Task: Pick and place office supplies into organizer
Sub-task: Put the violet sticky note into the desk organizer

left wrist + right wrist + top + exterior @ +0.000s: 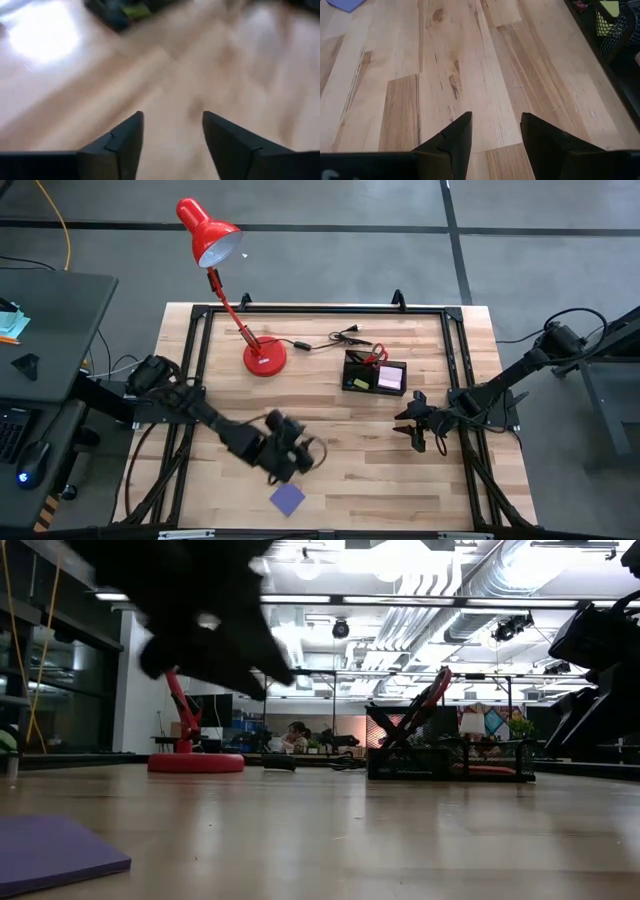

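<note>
High view: we note the blue-purple note pad (288, 498), a flat square, alone on the desk (330, 450) near its front edge, just beside the left gripper (290, 460). The black organizer (374, 373) holds a pink pad.

Low view: pad lies flat.

Wrist views: left jaws apart, empty; right gripper (495, 130) jaws apart, empty.

The small black mesh organizer tray (117, 12) is a motion-blurred smear in the left wrist view, its contents unreadable. The flat blue-purple square note pad (50, 852) is cut off by the low view's edge.
</note>
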Controlling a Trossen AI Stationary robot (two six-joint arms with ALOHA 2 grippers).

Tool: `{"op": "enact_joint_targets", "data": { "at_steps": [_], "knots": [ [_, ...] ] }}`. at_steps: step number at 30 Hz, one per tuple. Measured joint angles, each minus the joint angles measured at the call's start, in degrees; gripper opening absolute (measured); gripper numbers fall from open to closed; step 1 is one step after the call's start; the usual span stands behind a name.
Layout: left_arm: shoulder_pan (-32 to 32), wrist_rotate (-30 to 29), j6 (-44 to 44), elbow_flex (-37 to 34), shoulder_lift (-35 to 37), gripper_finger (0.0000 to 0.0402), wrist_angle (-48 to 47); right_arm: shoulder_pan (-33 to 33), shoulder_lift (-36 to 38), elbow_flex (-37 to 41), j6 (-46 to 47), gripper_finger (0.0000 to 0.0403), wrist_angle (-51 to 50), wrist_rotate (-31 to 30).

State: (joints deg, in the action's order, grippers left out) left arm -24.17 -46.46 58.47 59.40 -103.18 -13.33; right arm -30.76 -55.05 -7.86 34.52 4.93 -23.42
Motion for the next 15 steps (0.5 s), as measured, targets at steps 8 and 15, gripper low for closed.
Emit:
{"op": "enact_joint_targets", "data": {
  "at_steps": [8, 15],
  "knots": [
    [-11.14, 3.64, -21.22, -0.02, -0.02, 0.0337, -1.30, -0.01, 0.00, 0.00, 0.01, 0.0161, 0.00, -0.02],
    [-18.49, 13.48, -43.22, 1.52, -0.04, 0.0371, 0.19, -0.01, 0.00, 0.00, 0.00, 0.0156, 0.00, -0.01]
  ]
}}
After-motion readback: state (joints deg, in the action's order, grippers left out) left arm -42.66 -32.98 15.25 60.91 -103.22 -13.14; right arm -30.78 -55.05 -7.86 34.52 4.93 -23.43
